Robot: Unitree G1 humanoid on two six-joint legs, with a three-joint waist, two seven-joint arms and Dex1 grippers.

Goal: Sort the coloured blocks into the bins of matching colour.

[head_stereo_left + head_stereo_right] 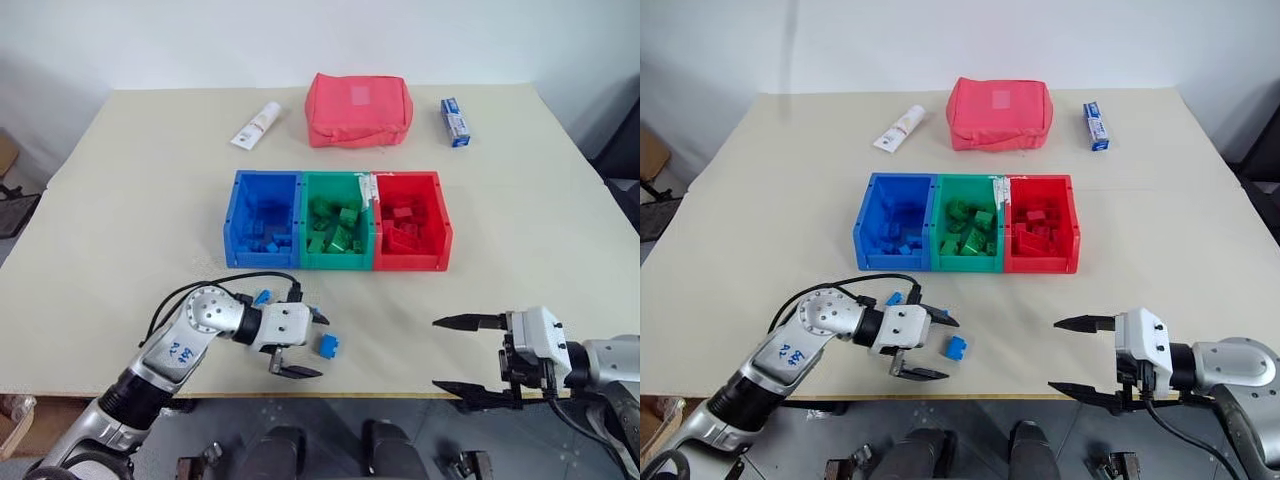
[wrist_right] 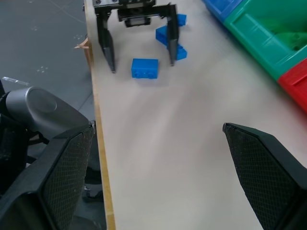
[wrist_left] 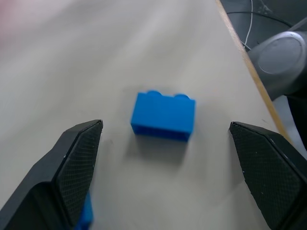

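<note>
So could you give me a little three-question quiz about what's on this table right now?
1. True or false: the left gripper is shut on the loose blue block.
2. Which bin is in the middle: A blue, B green, C red?
3. What lies at the table's far side between the white tube and the small carton?

Key: 1 false, it is open around the block; 2 B, the green bin; 3 the red-pink pouch.

You see a small studded plastic brick (image 1: 328, 345) in blue, and joined rectangular plastic bins (image 1: 338, 263) in blue, green, red.
</note>
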